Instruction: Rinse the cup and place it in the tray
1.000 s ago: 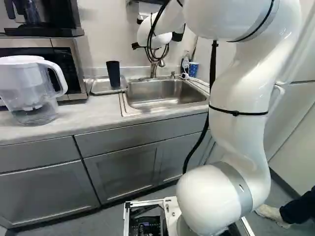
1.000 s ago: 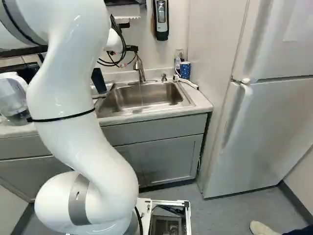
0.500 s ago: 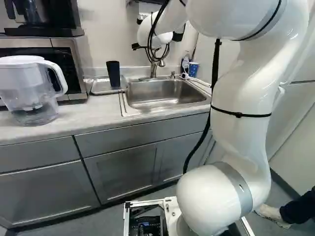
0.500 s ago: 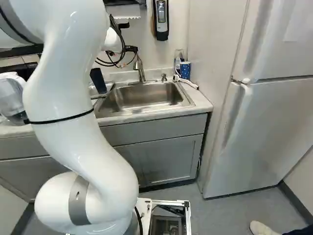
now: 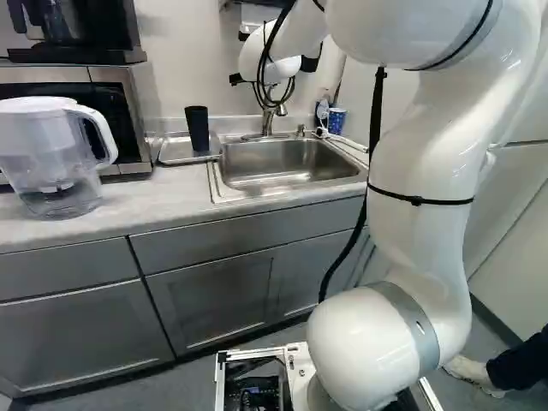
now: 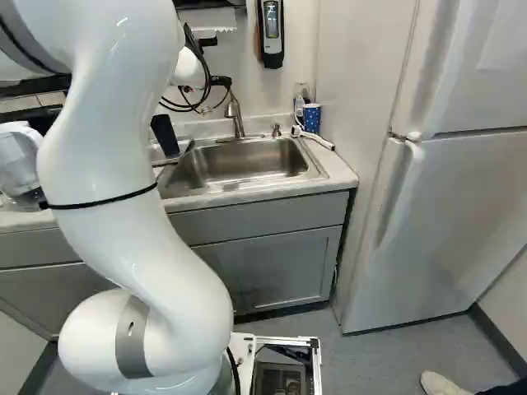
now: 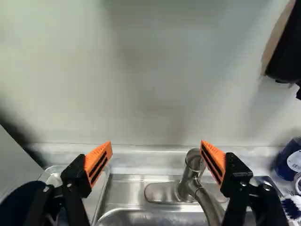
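Pitcher (image 5: 53, 158) and microwave (image 5: 137, 103) lie well out to the left of the gripper (image 7: 156, 145). Nearer, the dark cup (image 5: 197, 128) stands in the tray (image 5: 175, 150), wider end up, off the left finger's side. The fingers are wide apart with nothing clamped between them. The sink (image 7: 136, 216) spreads below the gap, and the faucet (image 7: 188, 175) rises just inside the right finger; whether they touch, I can't tell. Beyond that finger stands the blue cup (image 5: 336, 122). No water shows falling, so I'd judge the rinsing and placing both done, with the tap shut off as the closing step. The next move calls for backing straight off the faucet, fingers kept spread, without nudging its handle or swinging left into the cup.
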You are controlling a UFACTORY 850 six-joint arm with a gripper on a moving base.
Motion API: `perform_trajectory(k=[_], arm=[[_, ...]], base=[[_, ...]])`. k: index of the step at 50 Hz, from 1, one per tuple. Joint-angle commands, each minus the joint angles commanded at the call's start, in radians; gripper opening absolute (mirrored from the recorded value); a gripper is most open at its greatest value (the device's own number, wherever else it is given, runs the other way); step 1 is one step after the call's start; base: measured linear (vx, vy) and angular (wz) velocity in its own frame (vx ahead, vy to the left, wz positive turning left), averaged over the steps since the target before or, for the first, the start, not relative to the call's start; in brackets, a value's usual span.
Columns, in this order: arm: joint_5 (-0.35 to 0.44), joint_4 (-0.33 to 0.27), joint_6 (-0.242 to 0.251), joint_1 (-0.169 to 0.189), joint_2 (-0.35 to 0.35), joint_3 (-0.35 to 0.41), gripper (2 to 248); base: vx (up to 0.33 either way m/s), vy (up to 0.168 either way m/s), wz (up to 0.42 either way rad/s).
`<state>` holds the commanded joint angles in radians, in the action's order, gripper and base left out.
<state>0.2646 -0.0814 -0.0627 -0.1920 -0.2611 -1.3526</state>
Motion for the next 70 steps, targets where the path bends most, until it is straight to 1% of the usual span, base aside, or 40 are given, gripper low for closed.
perform_trajectory(k=[8,18,70], arm=[[0.031,0.000,0.000,0.006,0.036,0.041,247],[0.043,0.000,0.000,0.018,0.087,0.097,247],[0.039,0.000,0.000,0.111,0.337,0.353,247]], base=[[0.000,0.000,0.000],[0.000,0.000,0.000],[0.000,0.000,0.000]])
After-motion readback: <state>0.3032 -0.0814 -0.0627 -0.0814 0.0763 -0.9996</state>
